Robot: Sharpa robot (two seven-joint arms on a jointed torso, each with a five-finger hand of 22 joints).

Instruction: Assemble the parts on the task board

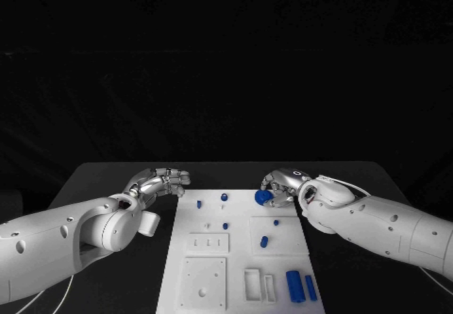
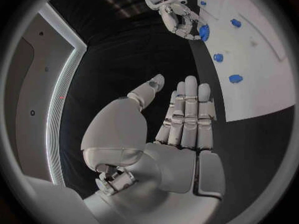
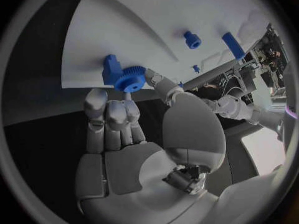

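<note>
The white task board [image 1: 203,288] lies in the middle of the black table. At its far right corner my right hand [image 1: 286,185] pinches a blue gear [image 1: 263,197] between thumb and fingers, just over the board. In the right wrist view the gear [image 3: 131,78] sits against a blue block [image 3: 111,68] on the board [image 3: 149,30]. My left hand [image 1: 162,181] hovers over the table off the board's far left corner, holding nothing. Its fingers [image 2: 188,114] are stretched out with the thumb apart. The left wrist view also shows my right hand [image 2: 176,16] with the gear [image 2: 204,32].
Small blue pegs [image 1: 224,196] [image 1: 200,203] [image 1: 226,226] stand on the far half of the board. Another blue piece [image 1: 264,241] lies mid-right. Two long blue cylinders [image 1: 295,285] lie at the near right, next to rectangular slots [image 1: 253,284]. Bare black table [image 1: 104,180] flanks the board.
</note>
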